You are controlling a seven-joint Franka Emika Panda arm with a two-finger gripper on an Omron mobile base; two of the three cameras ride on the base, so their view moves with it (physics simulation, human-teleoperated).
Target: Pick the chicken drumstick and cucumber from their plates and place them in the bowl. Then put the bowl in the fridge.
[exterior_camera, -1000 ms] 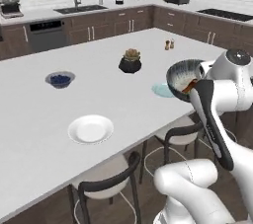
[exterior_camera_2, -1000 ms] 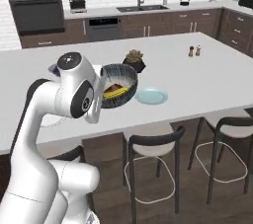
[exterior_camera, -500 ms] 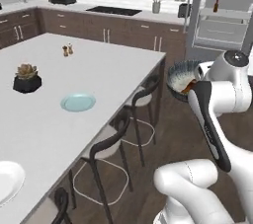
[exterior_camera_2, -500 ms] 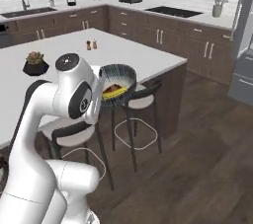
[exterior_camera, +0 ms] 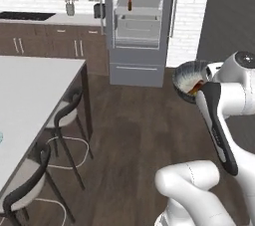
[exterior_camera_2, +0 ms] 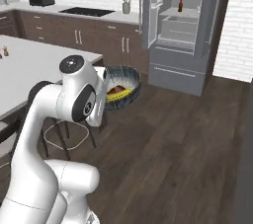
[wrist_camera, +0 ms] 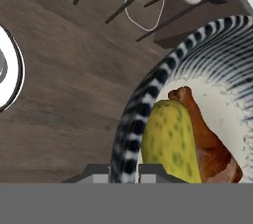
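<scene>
The hand (wrist_camera: 123, 171) was closed on the rim of the bowl (wrist_camera: 148, 94), one finger tip on each side of the striped wall, and it held the bowl in the air beside the arm, above the wood floor (exterior_camera: 134, 120). The cucumber (wrist_camera: 170, 141) lay inside the bowl against the near wall, and the drumstick (wrist_camera: 205, 139) lay just beside it, touching it, toward the middle of the bowl. In the right base view the bowl (exterior_camera_2: 121, 87) was tilted, with its opening toward the camera. The fridge (exterior_camera: 139, 26) stood open ahead, its pale shelves showing, and a wide strip of bare floor lay between it and the bowl. The tabletop (exterior_camera: 30, 100) ended at the left, its corner well apart from the bowl, with stools (exterior_camera: 69, 120) standing along its edge
</scene>
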